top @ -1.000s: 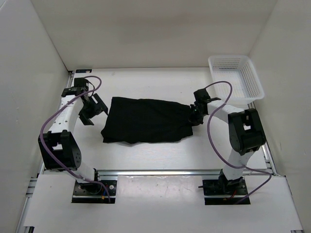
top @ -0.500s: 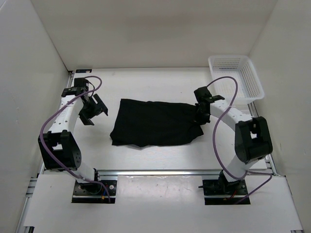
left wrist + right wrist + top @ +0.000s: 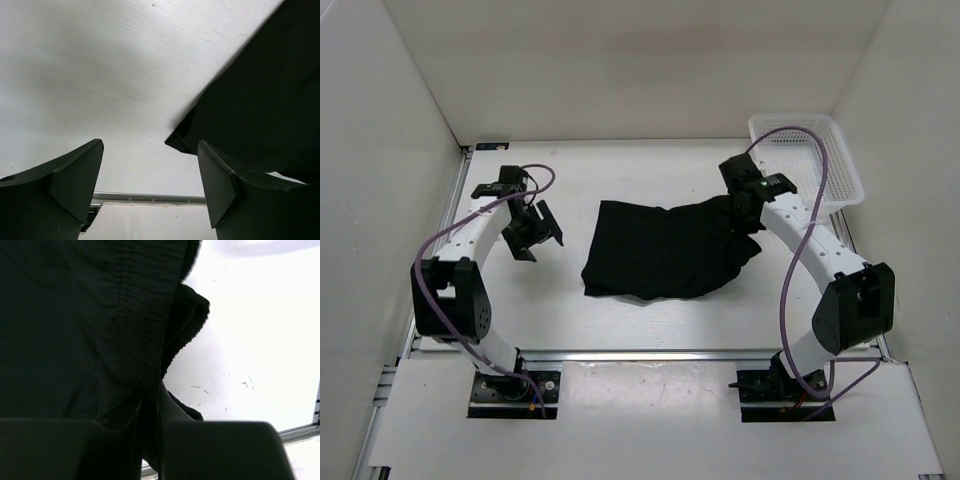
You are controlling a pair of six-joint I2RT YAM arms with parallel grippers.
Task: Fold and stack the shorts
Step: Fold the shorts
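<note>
The black shorts (image 3: 665,250) lie folded in the middle of the table, their right end lifted. My right gripper (image 3: 740,214) is shut on that gathered right end, and the ribbed fabric (image 3: 150,340) runs between its closed fingers (image 3: 172,415) in the right wrist view. My left gripper (image 3: 535,228) hangs open to the left of the shorts, apart from them. In the left wrist view its two fingers (image 3: 75,175) frame bare table, with a corner of the shorts (image 3: 250,110) just beyond the right finger.
A white mesh basket (image 3: 807,160) stands at the back right corner. White walls close in the table on three sides. A metal rail (image 3: 650,354) runs along the near edge, in front of the arm bases.
My right gripper closed on the right end of the shorts and dragged them to the right and back. My left arm moved rightward toward them, its gripper still open.
</note>
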